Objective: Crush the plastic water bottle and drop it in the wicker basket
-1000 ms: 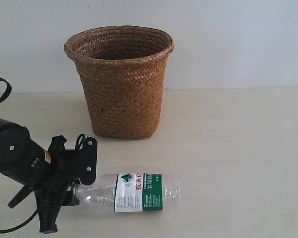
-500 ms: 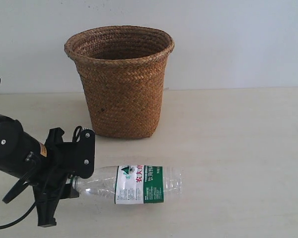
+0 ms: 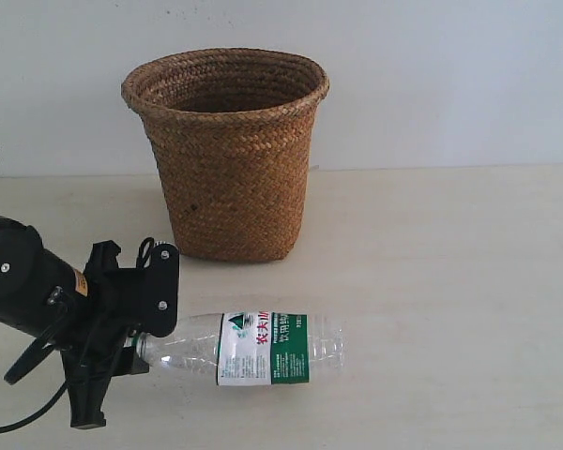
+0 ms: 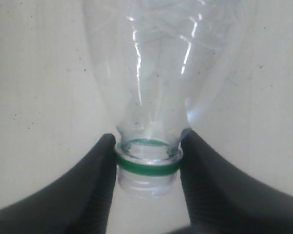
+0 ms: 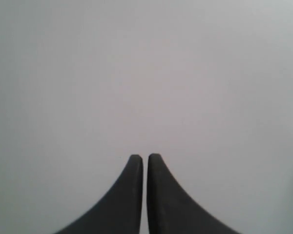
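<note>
The left gripper (image 3: 136, 347) sits low at the front-left corner of the table (image 3: 450, 281), clamped on the neck of the plastic water bottle (image 3: 263, 349), which lies horizontal along the front edge. The wicker basket (image 3: 230, 155) stands upright nearer the back edge. The right gripper (image 5: 145, 158) has its jaws pressed together on nothing

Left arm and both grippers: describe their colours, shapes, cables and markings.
Left arm: black, rounded housing, silver screws, small orange label, black cable. Left gripper and right gripper: matte black fingers, broad at the base, curving to narrow tips.
</note>
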### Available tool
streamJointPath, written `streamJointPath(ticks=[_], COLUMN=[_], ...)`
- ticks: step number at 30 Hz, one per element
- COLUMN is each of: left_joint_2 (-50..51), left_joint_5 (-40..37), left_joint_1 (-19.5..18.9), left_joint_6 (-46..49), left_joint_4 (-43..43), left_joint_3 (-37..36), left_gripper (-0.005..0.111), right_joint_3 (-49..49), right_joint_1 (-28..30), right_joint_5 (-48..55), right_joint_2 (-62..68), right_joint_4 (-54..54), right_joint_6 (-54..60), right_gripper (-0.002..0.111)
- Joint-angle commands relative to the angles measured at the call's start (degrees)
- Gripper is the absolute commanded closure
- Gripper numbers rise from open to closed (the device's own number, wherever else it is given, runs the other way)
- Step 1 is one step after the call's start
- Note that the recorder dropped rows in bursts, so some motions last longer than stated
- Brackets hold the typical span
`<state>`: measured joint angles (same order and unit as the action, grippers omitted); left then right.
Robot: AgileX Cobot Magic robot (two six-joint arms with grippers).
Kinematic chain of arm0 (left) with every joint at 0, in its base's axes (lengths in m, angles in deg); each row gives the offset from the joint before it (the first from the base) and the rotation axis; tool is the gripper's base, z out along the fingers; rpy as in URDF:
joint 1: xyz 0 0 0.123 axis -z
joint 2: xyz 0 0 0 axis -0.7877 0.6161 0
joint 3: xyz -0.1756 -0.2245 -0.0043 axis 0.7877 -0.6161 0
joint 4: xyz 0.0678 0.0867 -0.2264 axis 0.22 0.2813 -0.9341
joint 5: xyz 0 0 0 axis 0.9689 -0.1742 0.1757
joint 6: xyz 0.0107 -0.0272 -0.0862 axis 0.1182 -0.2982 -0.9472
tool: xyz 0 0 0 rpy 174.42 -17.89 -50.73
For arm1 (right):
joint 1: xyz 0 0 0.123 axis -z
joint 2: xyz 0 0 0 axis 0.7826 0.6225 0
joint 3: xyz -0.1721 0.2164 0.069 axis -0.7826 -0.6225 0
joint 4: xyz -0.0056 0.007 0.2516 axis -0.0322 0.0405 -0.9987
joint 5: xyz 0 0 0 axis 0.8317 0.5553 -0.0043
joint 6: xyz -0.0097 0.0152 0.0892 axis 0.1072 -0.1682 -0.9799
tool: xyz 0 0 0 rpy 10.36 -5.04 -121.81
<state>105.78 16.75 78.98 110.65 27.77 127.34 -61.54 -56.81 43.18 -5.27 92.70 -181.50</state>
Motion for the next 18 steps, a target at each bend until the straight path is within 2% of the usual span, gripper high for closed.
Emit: streamJointPath(ticks=[1, 4, 8, 11, 14, 18], left_joint_2=[-0.3, -0.3, -0.3, -0.3, -0.3, -0.3], left_joint_5=[-0.2, -0.2, -0.2, -0.2, -0.2, -0.3], left_joint_1=[-0.1, -0.1, -0.1, -0.1, -0.1, -0.1], left_joint_6=[-0.6, -0.6, -0.6, -0.6, -0.6, -0.6], left_joint_4=[-0.4, -0.4, -0.4, -0.4, -0.4, -0.4], left_joint_3=[0.1, 0.1, 0.1, 0.1, 0.1, 0.1], left_gripper=[0.103, 0.103, 0.103, 0.103, 0.103, 0.103], right_joint_3=[-1.4, -1.6, -1.7, -2.8, -6.0, -12.8], right_joint_1=[0.1, 0.1, 0.1, 0.1, 0.1, 0.1], right_joint_5=[0.0, 0.0, -0.1, -1.8, -6.7, -15.9], right_joint_2=[-0.2, -0.2, -0.2, -0.2, -0.2, -0.2], right_joint_4=[-4.0, -21.9, -55.5, -70.9, -82.6, -86.8], right_joint_6=[0.0, 0.0, 0.0, 0.0, 0.0, 0.0], right_gripper=[0.108, 0.108, 0.108, 0.108, 0.108, 0.108])
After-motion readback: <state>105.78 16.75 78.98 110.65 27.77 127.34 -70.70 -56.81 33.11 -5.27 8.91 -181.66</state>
